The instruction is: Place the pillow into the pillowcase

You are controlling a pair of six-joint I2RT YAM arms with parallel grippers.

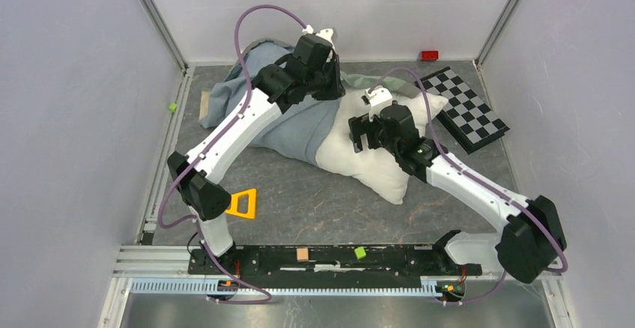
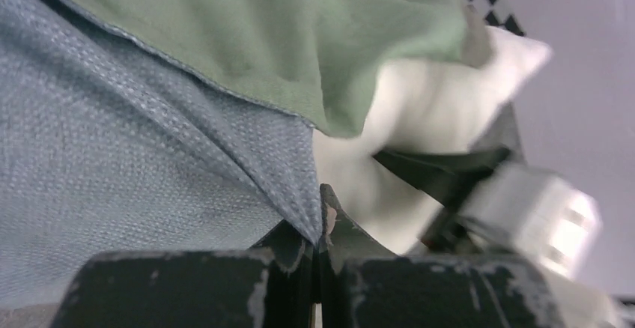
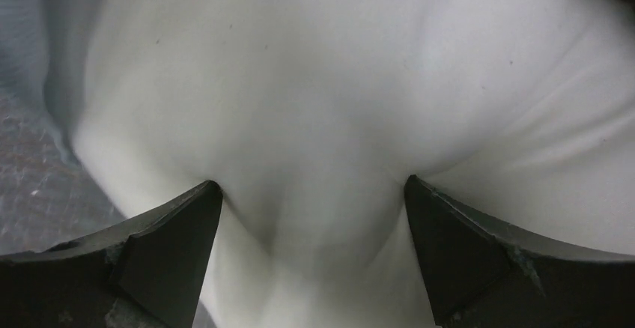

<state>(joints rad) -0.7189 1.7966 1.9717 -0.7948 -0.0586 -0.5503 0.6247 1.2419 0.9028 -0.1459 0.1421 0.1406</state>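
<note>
Count: we see one pillow (image 1: 374,174), one pillowcase (image 1: 296,129)
Pillowcase: pillow partly inside
Left tool (image 2: 320,216): gripping pillowcase
Right tool (image 3: 313,193): spread wide on pillow

pillow (image 1: 378,159): big, white and puffy; it lies flat in front of me, its left end tucked under the pillowcase.
pillowcase (image 1: 296,129): blue-grey, wrinkly, green inside; mouth over that end.

At tabletop (image 1: 314,201) centre, pillow (image 1: 374,156), left end in pillowcase (image 1: 296,122) spread toward far left corner; checkered board (image 1: 466,108) just right; triangle frame (image 1: 243,204) toward near left.
</note>
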